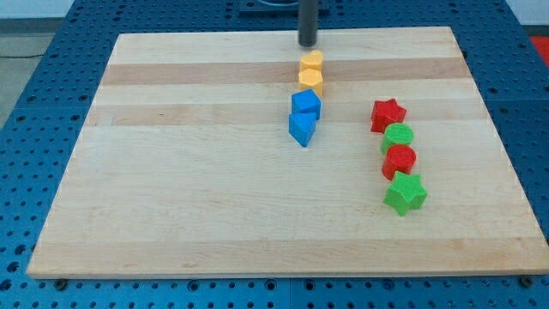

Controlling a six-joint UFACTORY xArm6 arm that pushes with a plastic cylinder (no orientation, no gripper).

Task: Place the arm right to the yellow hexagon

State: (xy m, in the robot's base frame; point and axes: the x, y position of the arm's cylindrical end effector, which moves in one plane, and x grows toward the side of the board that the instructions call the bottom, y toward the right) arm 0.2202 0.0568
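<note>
My tip, a bare rod gripping nothing, is down just beyond the yellow column; the yellow hexagon is lying below it, under the yellow heart, so its right flank is waiting down-right

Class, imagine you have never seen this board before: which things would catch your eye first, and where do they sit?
Two coloured lines of blocks stand out on the pale wooden board. Near the top centre, a yellow heart, yellow hexagon, blue cube and blue block run downward. At the view's right stand a red star, green cylinder, red cylinder and green star. My tip stands just beyond the yellow heart.
</note>
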